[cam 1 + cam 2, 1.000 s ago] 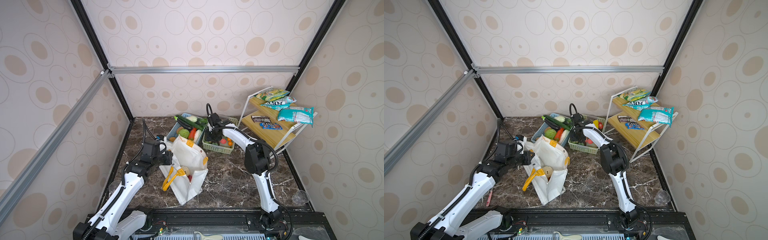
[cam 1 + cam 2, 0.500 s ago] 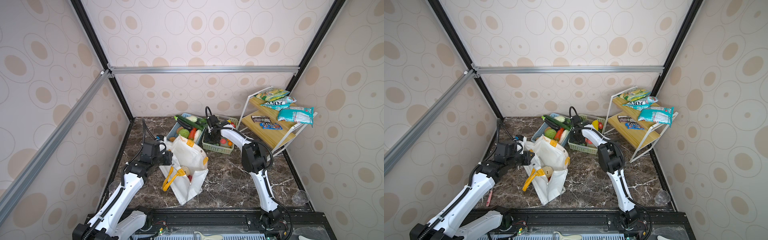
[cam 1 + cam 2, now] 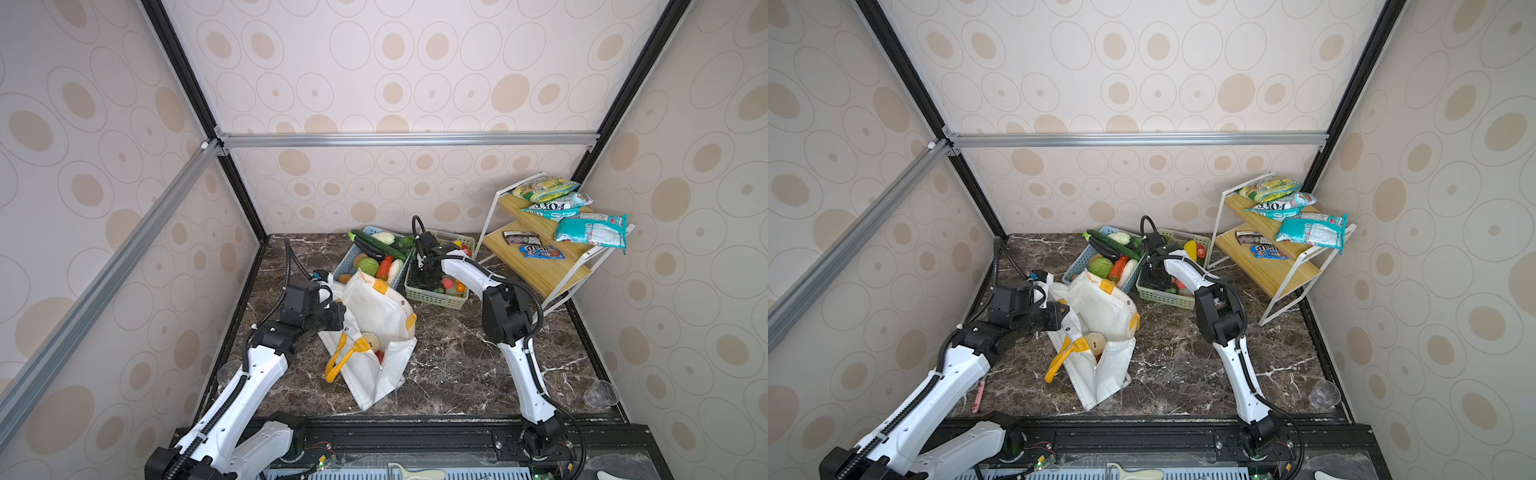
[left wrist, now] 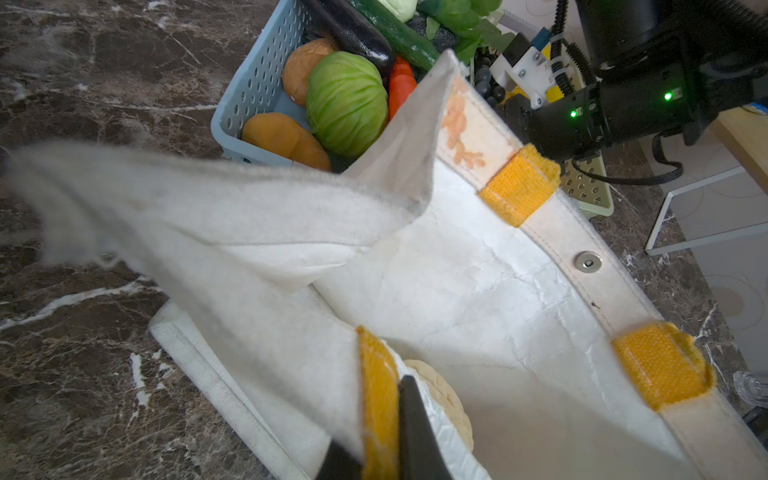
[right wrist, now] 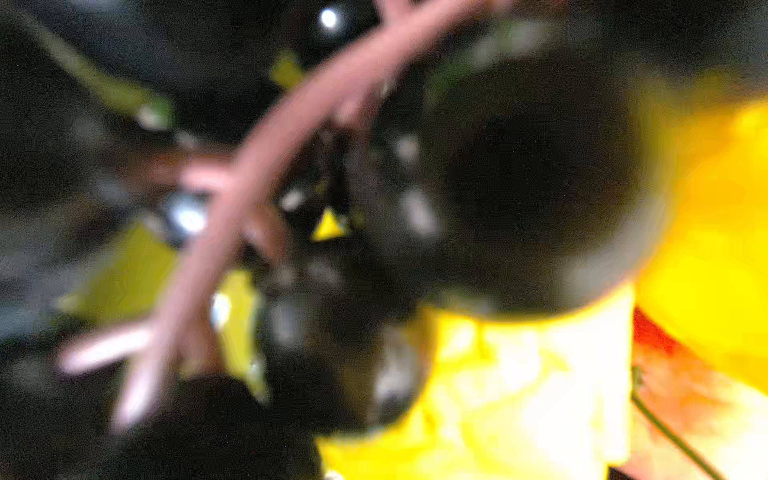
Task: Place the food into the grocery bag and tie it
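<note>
Left pincer [image 4: 374, 428] pinches the grocery bag [image 4: 478, 291] at its rim.

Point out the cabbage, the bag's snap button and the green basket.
cabbage [image 4: 347, 102], left wrist view, its middle
snap button [image 4: 588, 262], left wrist view, its centre
green basket [image 3: 436, 299], in a top view, front wall

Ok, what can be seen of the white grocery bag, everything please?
The grocery bag is a white fabric tote with yellow-orange strap handles, matching tabs, a metal snap button and tan print near the rim. It slumps on the marble tabletop, mouth open, before the blue basket. The left gripper is shut on its rim by a strap, holding that side up. A tan round item lies inside.
</note>
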You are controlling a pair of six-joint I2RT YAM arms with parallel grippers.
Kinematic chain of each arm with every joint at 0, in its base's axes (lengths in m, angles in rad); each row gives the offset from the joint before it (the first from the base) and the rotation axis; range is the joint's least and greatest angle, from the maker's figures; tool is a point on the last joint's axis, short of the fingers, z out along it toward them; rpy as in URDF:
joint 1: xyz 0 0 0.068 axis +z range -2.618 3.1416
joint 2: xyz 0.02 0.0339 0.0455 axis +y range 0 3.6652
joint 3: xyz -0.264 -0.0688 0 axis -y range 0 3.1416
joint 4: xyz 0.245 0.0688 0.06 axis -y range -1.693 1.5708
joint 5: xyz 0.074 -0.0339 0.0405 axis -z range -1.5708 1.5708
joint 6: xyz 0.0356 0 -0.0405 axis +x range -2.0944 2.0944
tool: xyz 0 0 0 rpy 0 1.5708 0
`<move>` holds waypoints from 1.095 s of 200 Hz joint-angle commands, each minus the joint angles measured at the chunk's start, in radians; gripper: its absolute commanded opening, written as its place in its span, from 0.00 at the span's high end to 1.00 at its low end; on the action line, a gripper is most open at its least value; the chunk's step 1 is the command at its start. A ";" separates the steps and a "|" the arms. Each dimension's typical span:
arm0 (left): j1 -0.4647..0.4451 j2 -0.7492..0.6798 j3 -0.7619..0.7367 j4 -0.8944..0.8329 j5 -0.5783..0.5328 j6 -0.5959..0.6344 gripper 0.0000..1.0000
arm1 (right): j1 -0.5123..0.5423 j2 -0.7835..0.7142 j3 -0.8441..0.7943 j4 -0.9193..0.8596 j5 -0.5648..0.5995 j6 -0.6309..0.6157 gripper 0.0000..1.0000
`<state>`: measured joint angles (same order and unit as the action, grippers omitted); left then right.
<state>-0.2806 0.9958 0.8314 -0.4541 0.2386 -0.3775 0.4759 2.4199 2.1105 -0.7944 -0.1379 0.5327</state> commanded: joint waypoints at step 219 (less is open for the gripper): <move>0.002 -0.027 0.036 0.006 -0.006 0.017 1.00 | -0.046 -0.173 -0.211 0.127 -0.126 0.006 0.54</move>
<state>-0.2806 0.9909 0.8349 -0.4583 0.2382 -0.3771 0.4335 2.2627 1.8900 -0.6609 -0.2352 0.5343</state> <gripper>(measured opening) 0.110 0.418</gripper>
